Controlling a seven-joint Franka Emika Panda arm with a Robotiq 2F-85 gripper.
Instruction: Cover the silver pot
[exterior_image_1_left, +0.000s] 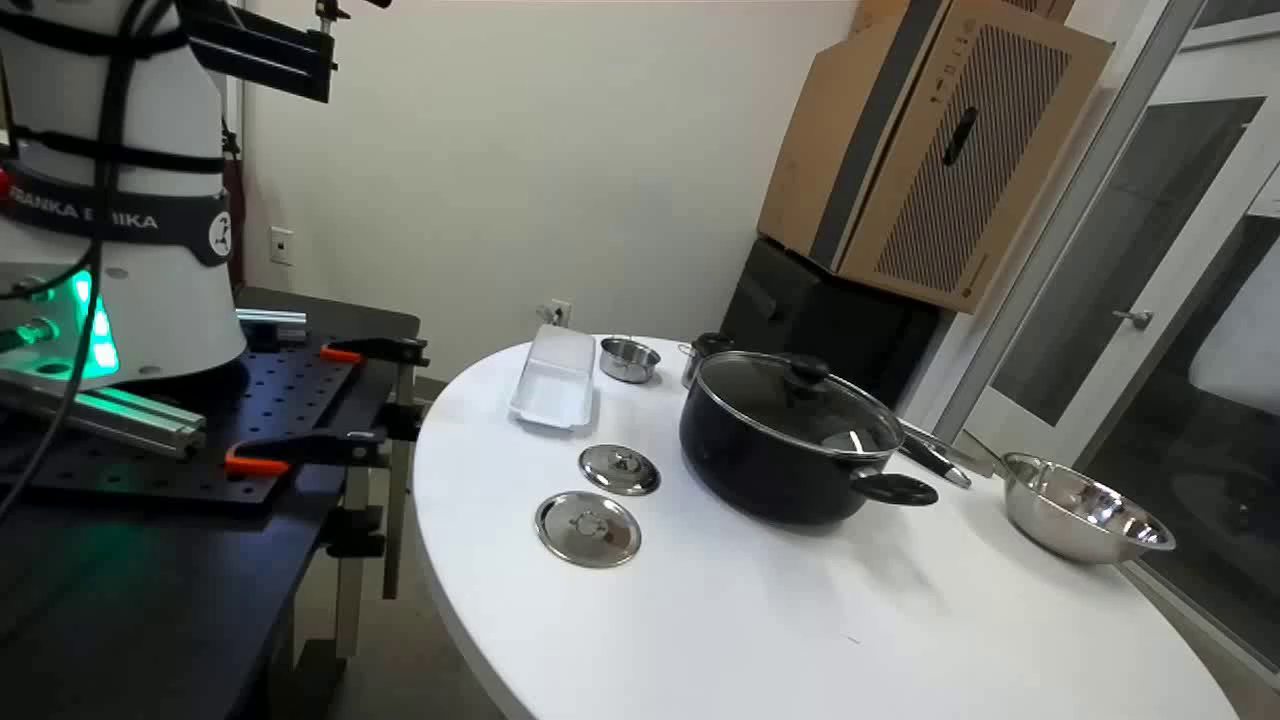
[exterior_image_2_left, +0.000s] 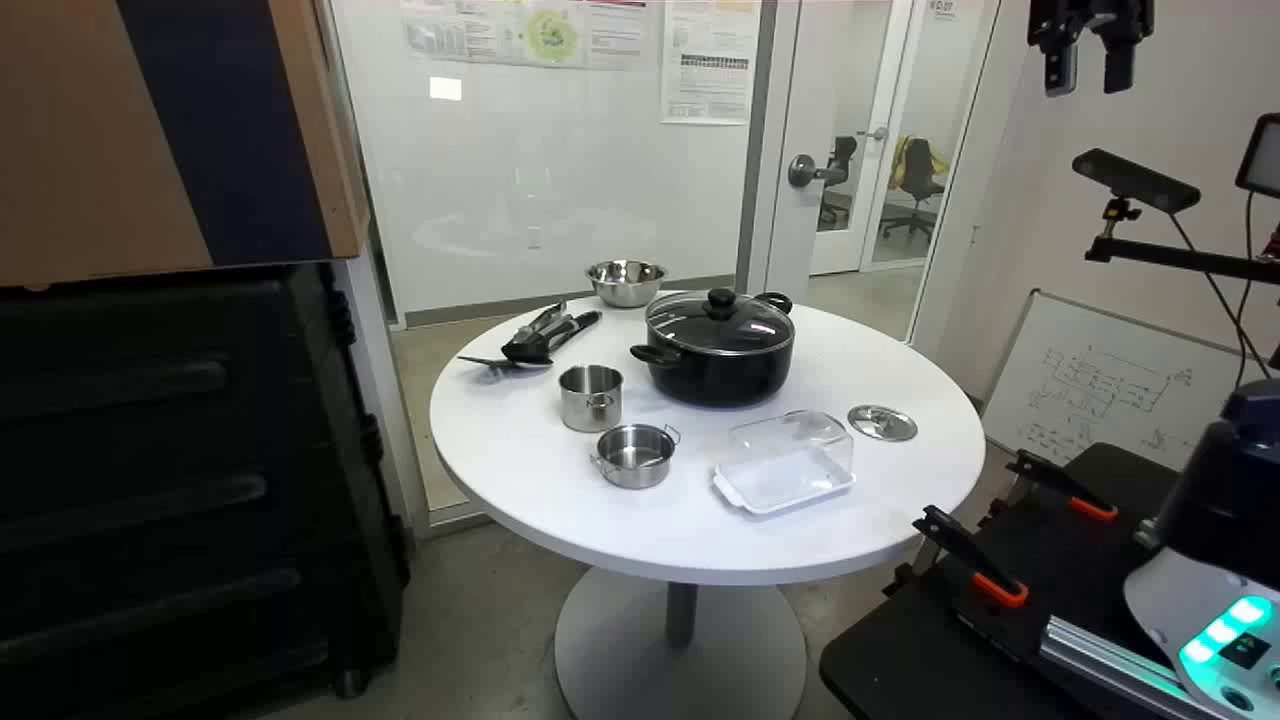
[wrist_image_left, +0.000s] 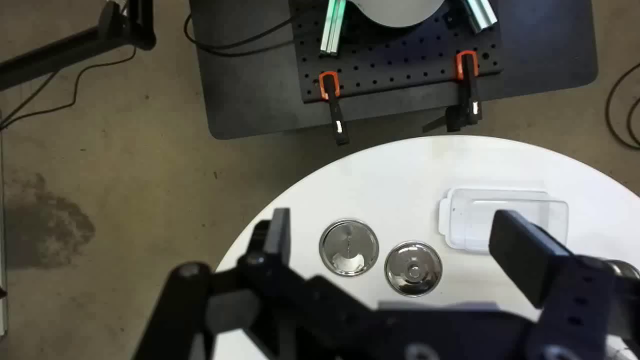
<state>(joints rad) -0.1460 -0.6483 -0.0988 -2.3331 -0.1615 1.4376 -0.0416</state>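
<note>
The silver pot (exterior_image_1_left: 628, 362) is low, round and uncovered, on the white table. It also shows in an exterior view (exterior_image_2_left: 636, 458) with its small side handles. In the wrist view it cannot be made out for certain behind the right finger. Two round silver lids, one nearer the black pot (exterior_image_1_left: 620, 469) and one nearer the table edge (exterior_image_1_left: 588, 529), lie flat on the table. The wrist view shows both lids, the edge-side one (wrist_image_left: 349, 247) and its neighbour (wrist_image_left: 413, 269), below and between my fingers. My gripper (wrist_image_left: 400, 242) is open and empty, high above the table; it also shows in an exterior view (exterior_image_2_left: 1090, 72).
A big black lidded pot (exterior_image_2_left: 722, 365) stands near the middle of the table (exterior_image_1_left: 760, 640). A taller silver pot (exterior_image_2_left: 590, 398) stands beside the low one. A clear-covered white dish (exterior_image_2_left: 784, 478), a silver bowl (exterior_image_1_left: 1085, 510) and black utensils (exterior_image_2_left: 545, 335) are also there.
</note>
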